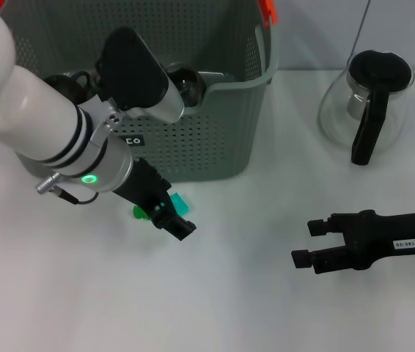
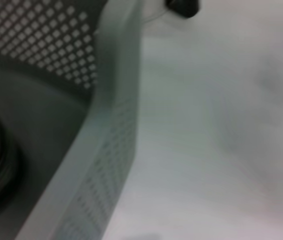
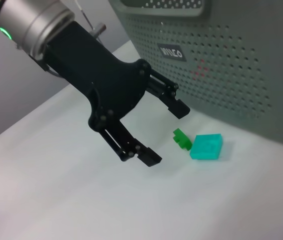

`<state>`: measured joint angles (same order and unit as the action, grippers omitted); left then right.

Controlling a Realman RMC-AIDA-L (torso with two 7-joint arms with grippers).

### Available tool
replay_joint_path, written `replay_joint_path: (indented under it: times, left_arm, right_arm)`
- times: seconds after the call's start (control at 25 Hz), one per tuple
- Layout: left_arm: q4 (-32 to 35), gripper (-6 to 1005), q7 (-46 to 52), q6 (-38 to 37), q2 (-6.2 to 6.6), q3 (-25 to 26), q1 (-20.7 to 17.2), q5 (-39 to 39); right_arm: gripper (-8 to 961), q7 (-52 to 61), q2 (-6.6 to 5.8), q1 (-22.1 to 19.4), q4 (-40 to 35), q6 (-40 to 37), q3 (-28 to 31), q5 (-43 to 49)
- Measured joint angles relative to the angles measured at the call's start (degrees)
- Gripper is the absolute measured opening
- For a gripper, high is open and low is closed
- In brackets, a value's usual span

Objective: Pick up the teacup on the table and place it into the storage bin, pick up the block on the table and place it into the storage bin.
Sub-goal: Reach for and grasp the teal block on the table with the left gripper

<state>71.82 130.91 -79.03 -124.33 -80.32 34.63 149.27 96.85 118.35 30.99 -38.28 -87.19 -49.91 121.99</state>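
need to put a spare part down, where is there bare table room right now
Bare table lies between the right gripper and the storage bin, and along the near edge. Crowded spot: the bin's front wall, where the open left gripper hangs by the green blocks.

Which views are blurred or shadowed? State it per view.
Head view: evenly lit; the glass teapot stands sharp, and the left tool partly hides the blocks. Left wrist view: soft all over, the storage bin wall smeared. Right wrist view: crisp; the teal block and green block cast only faint shadows.
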Motion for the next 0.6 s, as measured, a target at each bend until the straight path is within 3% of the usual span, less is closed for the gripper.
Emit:
replay_joint_path:
  times: [0.6]
  left_arm:
    - [-7.1,890,3.2,11.1,-0.02,-4.9,0.0,1.4]
  right_arm:
    - [944,0.3,-0.76,0.1,-0.2,-0.2,-0.1,0.1]
